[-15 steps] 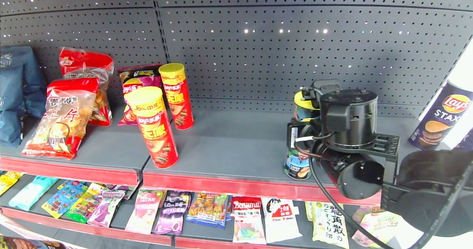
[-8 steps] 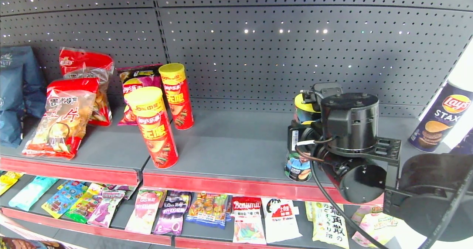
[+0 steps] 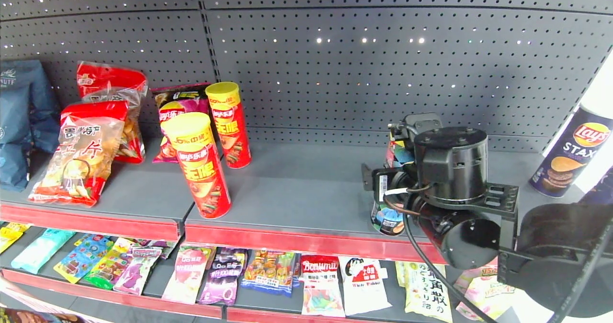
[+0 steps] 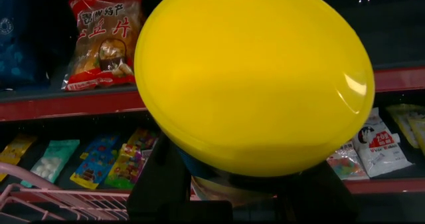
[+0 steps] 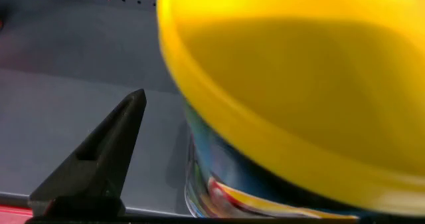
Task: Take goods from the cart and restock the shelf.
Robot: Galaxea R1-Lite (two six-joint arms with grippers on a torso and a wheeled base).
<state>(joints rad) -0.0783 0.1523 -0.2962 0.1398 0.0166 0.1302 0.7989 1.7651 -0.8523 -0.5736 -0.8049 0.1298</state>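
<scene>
In the head view, you are seeing the right gripper [image 3: 387, 179] sitting around the blue can [image 3: 386, 219]. The can is standing upright near the front edge of the shelf [image 3: 297, 193], with its long axis vertical. The wrist is hiding the can's middle and the far finger.

In the right wrist view, one finger [image 5: 99, 157] is standing off the can's wall with bare shelf showing between them. I am judging the jaws parted and the can ungripped.

In the left wrist view, the left gripper [image 4: 239, 201] is looking clamped on a second can [image 4: 252, 78], held out before the shelf above the cart [image 4: 60, 201]. Its yellow lid is blocking your sight of the fingertips.
</scene>
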